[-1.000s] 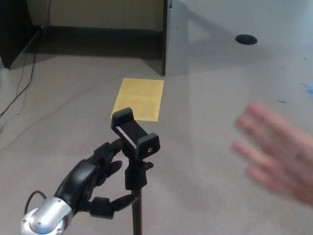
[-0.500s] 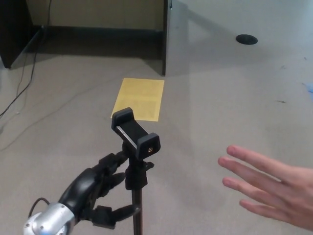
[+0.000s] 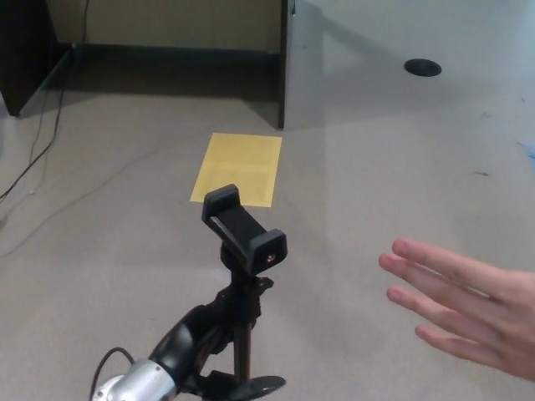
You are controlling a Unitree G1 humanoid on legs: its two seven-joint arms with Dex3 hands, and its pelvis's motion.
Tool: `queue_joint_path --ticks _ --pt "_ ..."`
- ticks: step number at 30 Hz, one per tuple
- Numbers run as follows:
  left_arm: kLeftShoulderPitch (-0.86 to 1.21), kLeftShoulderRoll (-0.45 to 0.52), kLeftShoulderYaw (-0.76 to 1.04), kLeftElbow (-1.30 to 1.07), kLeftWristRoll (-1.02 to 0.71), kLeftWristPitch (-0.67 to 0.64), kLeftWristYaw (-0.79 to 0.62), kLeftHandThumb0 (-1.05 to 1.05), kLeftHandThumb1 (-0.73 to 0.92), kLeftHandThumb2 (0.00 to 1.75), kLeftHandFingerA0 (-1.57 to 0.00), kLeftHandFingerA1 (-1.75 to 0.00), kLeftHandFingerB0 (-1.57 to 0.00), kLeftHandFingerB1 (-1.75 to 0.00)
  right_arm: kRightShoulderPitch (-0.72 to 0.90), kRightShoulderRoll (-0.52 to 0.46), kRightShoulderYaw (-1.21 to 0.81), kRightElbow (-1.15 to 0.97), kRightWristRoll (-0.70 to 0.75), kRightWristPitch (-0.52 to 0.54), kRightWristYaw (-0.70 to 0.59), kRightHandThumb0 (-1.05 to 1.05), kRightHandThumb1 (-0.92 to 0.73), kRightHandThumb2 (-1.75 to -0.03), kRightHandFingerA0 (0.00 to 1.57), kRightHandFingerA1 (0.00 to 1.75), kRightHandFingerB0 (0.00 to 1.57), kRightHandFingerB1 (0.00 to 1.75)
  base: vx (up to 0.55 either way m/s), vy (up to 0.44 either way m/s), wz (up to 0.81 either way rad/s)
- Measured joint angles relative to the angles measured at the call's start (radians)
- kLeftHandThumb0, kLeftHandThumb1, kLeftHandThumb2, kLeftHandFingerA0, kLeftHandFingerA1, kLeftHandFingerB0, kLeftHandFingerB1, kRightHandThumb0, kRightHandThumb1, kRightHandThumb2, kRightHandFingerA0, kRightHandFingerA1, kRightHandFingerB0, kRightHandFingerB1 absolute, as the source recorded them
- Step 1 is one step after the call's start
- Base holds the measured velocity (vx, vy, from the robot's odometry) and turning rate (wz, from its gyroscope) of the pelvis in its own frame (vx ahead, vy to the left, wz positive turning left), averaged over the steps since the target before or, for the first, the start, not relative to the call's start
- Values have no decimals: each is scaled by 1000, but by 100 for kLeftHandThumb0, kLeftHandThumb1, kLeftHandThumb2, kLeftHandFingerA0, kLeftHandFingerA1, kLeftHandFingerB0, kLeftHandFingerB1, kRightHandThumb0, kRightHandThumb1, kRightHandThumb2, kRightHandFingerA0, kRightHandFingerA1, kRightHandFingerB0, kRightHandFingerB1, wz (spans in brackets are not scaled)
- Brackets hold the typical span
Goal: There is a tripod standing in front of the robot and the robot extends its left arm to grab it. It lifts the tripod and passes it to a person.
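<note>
The black tripod [image 3: 241, 334] stands low in the middle of the head view, with its phone clamp [image 3: 244, 230] on top, tilted. My left hand [image 3: 205, 347] comes in from the bottom left and is open around the tripod's pole just under the clamp. Its fingers lie behind the pole and the thumb [image 3: 251, 386] crosses in front. A person's open hand [image 3: 468, 305] reaches in from the right, fingers spread toward the tripod and a little apart from it. My right hand does not show.
A yellow sheet [image 3: 236, 169] lies on the grey floor beyond the tripod. A dark upright panel [image 3: 282, 67] stands at the back, cables [image 3: 42, 142] trail at the left, and a round black disc [image 3: 422, 67] sits at the far right.
My left hand has moved right and is open around the pole. The clamp has shifted right and slightly down. The person's hand has moved down a little and holds steady.
</note>
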Motion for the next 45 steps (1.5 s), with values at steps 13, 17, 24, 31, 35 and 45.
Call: queue_joint_path --ticks 13,17,24,31,35,45 --pt "-11 -76 2 61 53 -1 114 -3 87 65 -102 -63 -73 -48 -8 0 0 -13 1 -5 5 -44 -57 -82 66 57 41 48 0 0 0" --pt "-14 -109 19 85 61 -29 167 -4 83 71 -99 -102 -82 -81 -19 0 -1 -13 1 -5 6 -35 -69 -60 69 42 47 36 0 0 0" --pt "-12 -136 37 100 76 -97 230 -3 85 76 -87 -137 -72 -111 -31 0 -2 -9 2 -5 14 -36 -69 -60 68 42 47 36 0 0 0" --pt "16 -154 46 72 72 -139 242 -2 84 75 -94 -138 -75 -113 -28 0 -1 -7 1 -8 15 -37 -68 -61 72 44 47 37 0 0 0" --pt "27 -159 45 -19 70 -140 235 1 82 79 -97 -139 -74 -118 -26 -1 -1 -6 1 -8 16 -38 -69 -61 72 44 47 36 0 0 0" --pt "43 -162 44 -345 26 -83 181 -3 83 71 -101 -130 -82 -108 -24 -2 8 2 -6 -7 19 -39 -69 -62 73 44 47 36 0 0 0"
